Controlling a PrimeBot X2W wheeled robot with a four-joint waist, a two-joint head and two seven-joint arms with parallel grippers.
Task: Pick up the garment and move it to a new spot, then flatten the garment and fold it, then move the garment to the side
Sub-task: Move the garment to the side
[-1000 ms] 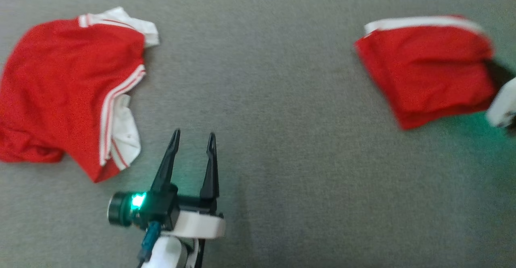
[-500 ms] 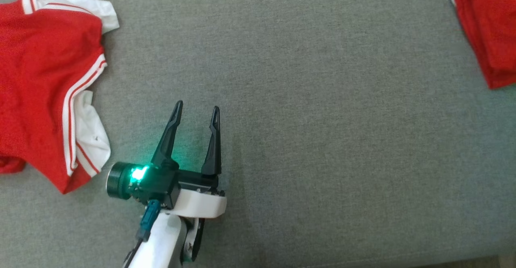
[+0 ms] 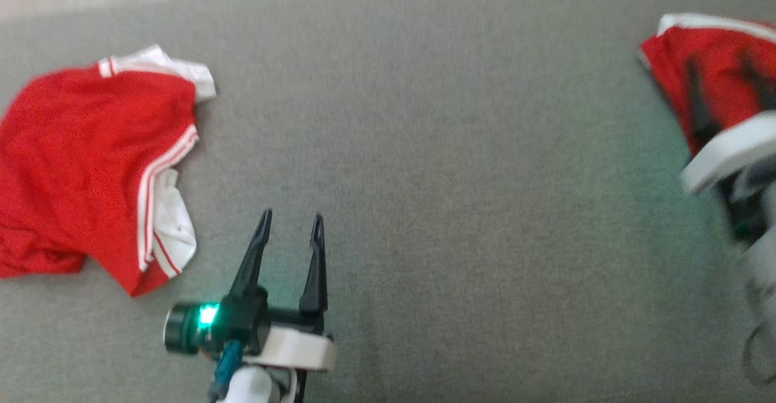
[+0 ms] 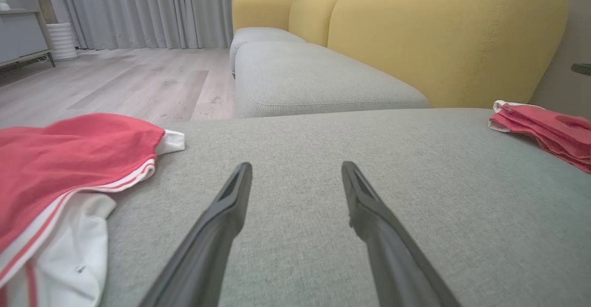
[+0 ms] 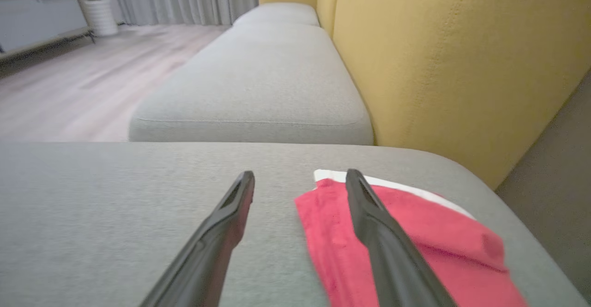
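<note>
Pair: loose garment, folded garment; pair: left gripper, right gripper, parted

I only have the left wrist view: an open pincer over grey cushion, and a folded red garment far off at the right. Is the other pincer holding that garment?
Observer: No. In the right wrist view the right pincer stands open, with nothing clamped in it.
Operator: Where is it relative to the fold?
Observer: At its edge. One finger crosses in front of the folded garment, and the other is in front of bare cushion.
Operator: The garment at my left is cut off. What does the rest look like?
Observer: The head view shows most of the crumpled garment. It is unfolded, red with white striped trim, and lies left of the left pincer, apart from it.
</note>
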